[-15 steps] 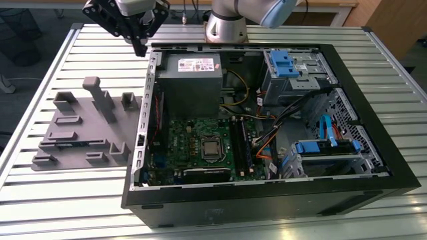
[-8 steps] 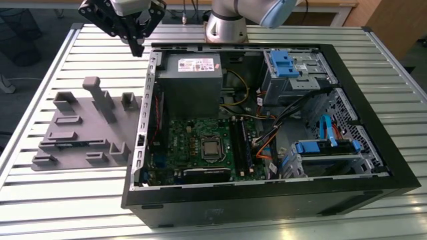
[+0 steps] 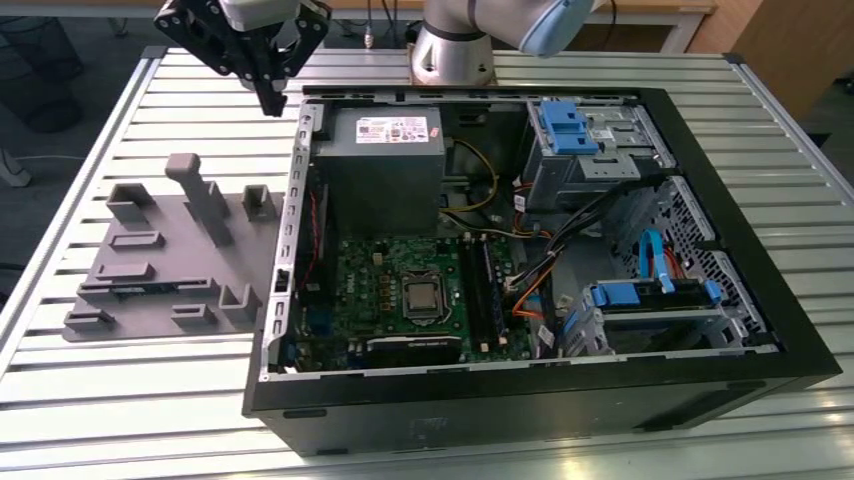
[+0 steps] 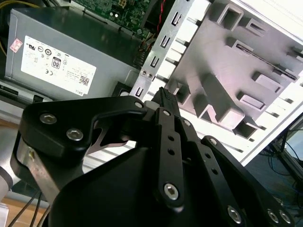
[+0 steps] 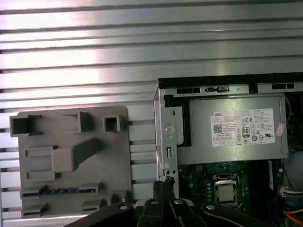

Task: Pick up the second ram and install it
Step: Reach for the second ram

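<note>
Exterior view: a high, distant camera looking steeply down across the slatted table [image 3: 107,400] onto the open computer case [image 3: 534,400], with the claw [image 3: 274,100] at the far side. First wrist view: set above the claw [image 5: 163,187], facing straight down at the table from some height. Second wrist view: set close behind the claw [image 4: 165,97], looking obliquely along it. All three share the power supply [image 3: 380,135] and grey holder [image 3: 167,250], one to either side of the claw.
</note>
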